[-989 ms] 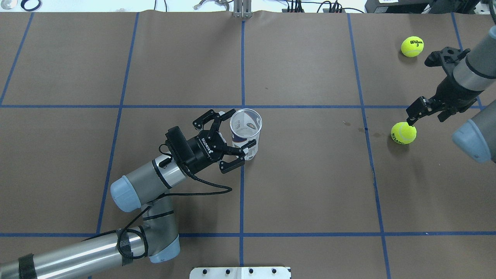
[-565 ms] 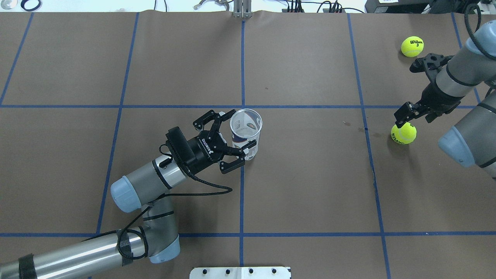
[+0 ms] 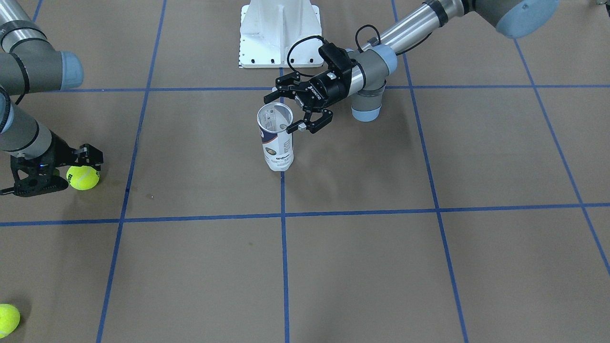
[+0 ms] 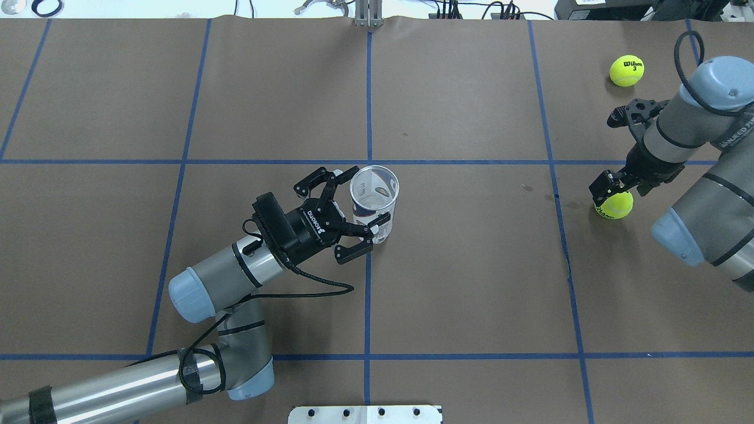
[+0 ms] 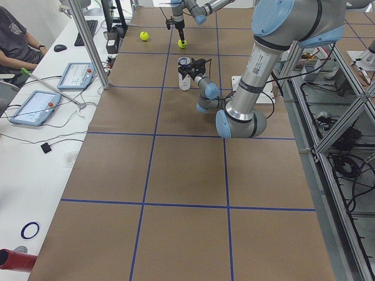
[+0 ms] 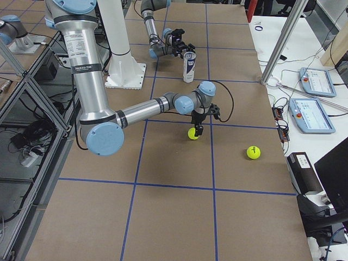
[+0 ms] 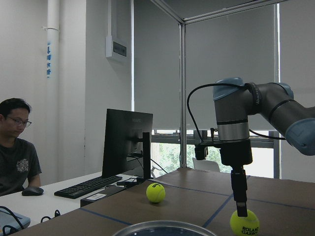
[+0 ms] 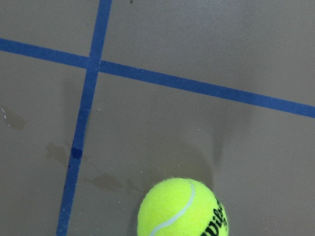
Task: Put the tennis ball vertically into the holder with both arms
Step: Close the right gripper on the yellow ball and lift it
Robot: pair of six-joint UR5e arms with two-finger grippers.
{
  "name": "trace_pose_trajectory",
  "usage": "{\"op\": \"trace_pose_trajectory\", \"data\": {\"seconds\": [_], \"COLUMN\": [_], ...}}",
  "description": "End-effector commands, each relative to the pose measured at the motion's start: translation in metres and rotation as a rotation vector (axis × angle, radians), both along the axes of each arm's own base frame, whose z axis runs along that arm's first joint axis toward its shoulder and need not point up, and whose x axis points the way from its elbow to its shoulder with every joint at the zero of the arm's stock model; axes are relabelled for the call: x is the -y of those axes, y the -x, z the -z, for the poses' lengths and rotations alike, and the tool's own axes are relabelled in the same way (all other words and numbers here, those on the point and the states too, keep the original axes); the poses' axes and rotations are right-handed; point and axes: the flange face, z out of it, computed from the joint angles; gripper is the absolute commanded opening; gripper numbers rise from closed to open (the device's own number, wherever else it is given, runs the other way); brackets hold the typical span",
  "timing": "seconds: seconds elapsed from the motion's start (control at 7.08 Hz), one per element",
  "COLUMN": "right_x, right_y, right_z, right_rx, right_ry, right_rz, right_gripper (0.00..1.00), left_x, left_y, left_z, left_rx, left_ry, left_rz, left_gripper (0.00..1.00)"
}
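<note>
Clear plastic holder (image 4: 373, 201) stands upright mid-desk, left gripper (image 4: 360, 209) spread around it.
Well right of the holder, the right gripper (image 3: 66, 172) straddles a yellow tennis ball (image 4: 616, 204), fingers apart; another ball (image 4: 627, 70) lies farther beyond.

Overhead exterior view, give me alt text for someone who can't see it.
Seen from above, the left tool is open around an upright clear holder at the centre of a brown table gridded in blue tape. At the right edge, the right tool hangs over a yellow tennis ball; a second ball lies farther back.
</note>
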Motion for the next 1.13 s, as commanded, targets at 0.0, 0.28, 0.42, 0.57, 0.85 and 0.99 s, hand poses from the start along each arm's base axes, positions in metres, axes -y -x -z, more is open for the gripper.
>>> {"op": "trace_pose_trajectory", "data": {"seconds": [0.0,0.28,0.42,0.57,0.85,0.99], "right_x": [-0.001,0.008,0.008,0.010,0.013,0.003], "right_y": [0.005,0.012,0.009,-0.014,-0.017,0.015], "right_z": [-0.009,0.008,0.016,0.061,0.204,0.249], "right_rx": [-0.014,0.005,0.016,0.039,0.051,0.083], "right_ry": [0.011,-0.007,-0.017,-0.001,0.057,0.118], "right_rz": [0.006,0.009,0.006,-0.034,-0.118,-0.188], "right_gripper": [0.80,0.00,0.00,0.00,0.00,0.00], "left_x": [0.000,0.000,0.000,0.000,0.000,0.000], "left_y": [0.000,0.000,0.000,0.000,0.000,0.000], "left_z": [0.001,0.000,0.001,0.000,0.000,0.000], "left_rx": [-0.001,-0.001,-0.002,-0.001,-0.001,0.000], "left_ry": [0.000,0.003,0.002,0.003,0.003,0.003], "left_rz": [0.000,0.003,0.003,0.003,0.003,0.003], "left_gripper": [0.99,0.99,0.99,0.99,0.99,0.99]}}
